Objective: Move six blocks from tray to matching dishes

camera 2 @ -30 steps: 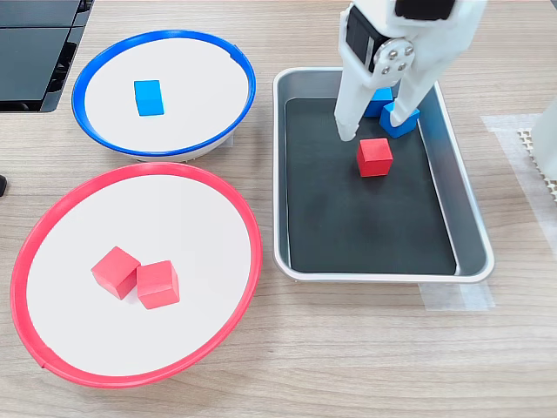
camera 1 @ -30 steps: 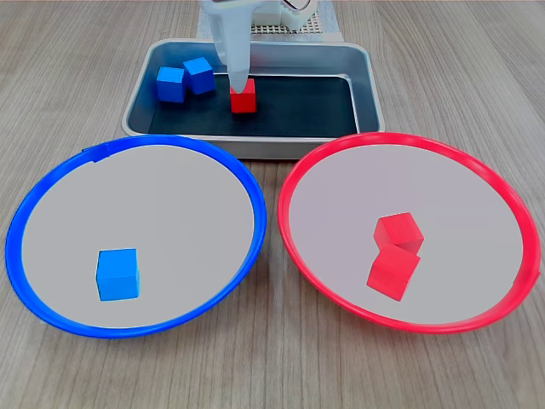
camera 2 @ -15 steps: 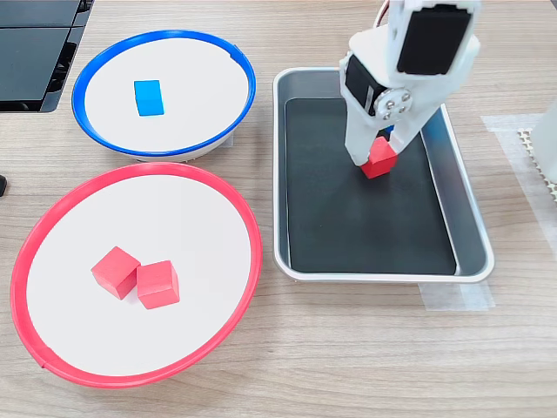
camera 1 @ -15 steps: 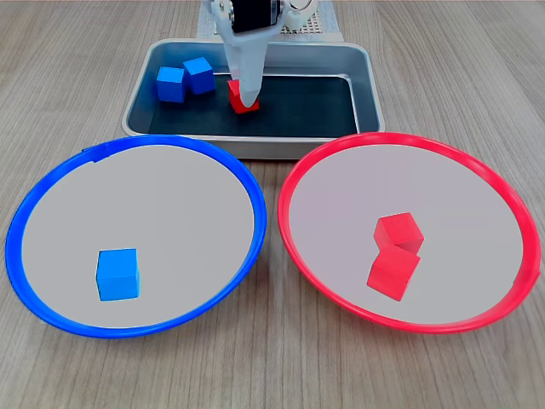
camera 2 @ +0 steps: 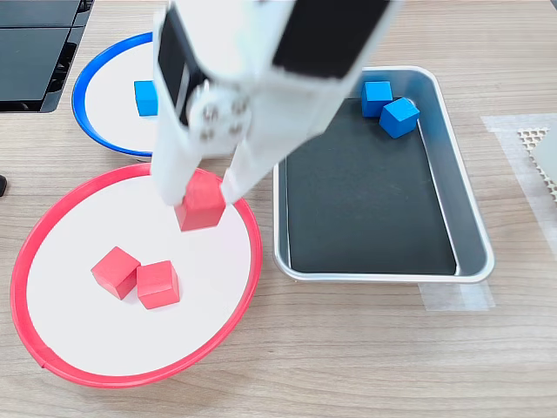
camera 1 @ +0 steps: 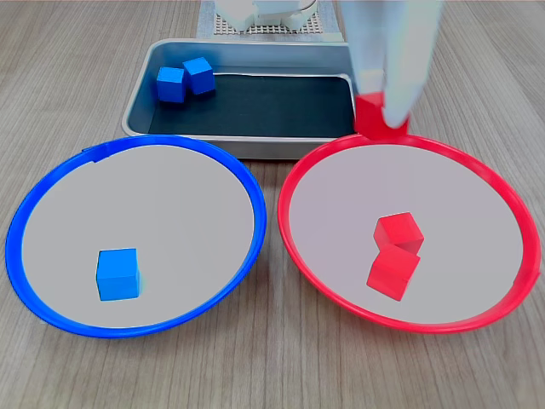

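— So, starting at the first exterior view's left, what sits there?

— That side holds the blue-rimmed dish (camera 1: 136, 239), with one blue cube (camera 1: 117, 273) lying on its pale centre. Behind it, the silver tray (camera 1: 255, 146) keeps two more blue cubes (camera 1: 185, 80), touching each other in its far left corner. The rest of its black bottom is bare.

— And further right?

— Next comes the red-rimmed dish (camera 1: 409, 230), just beside the blue one. Two red cubes (camera 1: 396, 254) rest on it, touching, near its middle. Above its far rim hangs the gripper (camera 1: 381, 106), blurred, its two white fingers closed onto a third red cube (camera 1: 370, 115).

— Does the other camera agree?

— Yes. In the second exterior view the gripper (camera 2: 200, 198) has its fingers pressed to either side of that held red cube (camera 2: 201, 202), which shows over the dish's inner edge, nearest the tray. Whether it touches the plate cannot be told. The pair of red cubes (camera 2: 137, 276) lies apart from it, toward the second exterior view's lower left.
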### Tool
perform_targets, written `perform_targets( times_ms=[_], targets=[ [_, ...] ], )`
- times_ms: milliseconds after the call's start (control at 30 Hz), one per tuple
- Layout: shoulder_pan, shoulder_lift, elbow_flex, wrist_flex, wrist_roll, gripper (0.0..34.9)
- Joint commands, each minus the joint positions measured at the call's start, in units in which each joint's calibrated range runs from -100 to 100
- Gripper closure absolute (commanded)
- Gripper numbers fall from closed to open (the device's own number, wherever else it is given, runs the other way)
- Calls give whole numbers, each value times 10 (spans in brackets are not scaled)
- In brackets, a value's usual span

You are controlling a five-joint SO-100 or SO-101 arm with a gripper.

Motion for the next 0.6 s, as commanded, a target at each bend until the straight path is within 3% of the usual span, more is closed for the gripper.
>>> perform_targets(
  times_ms=[0, 100, 167, 200, 300, 400, 433, 567],
  targets=[
    [-23, 60, -35, -46, 2, 249],
    [-18, 61, -13, -48, 15, 165],
    [-9, 41, -1, -29, 21, 158],
    [7, 5, 22, -2, 24, 223],
    [42, -69, 84, 55, 37, 346],
    [110, -168, 185, 126, 60, 346],
    [155, -216, 242, 151, 83, 346],
    [291, -309, 375, 156, 153, 346]
  ],
)
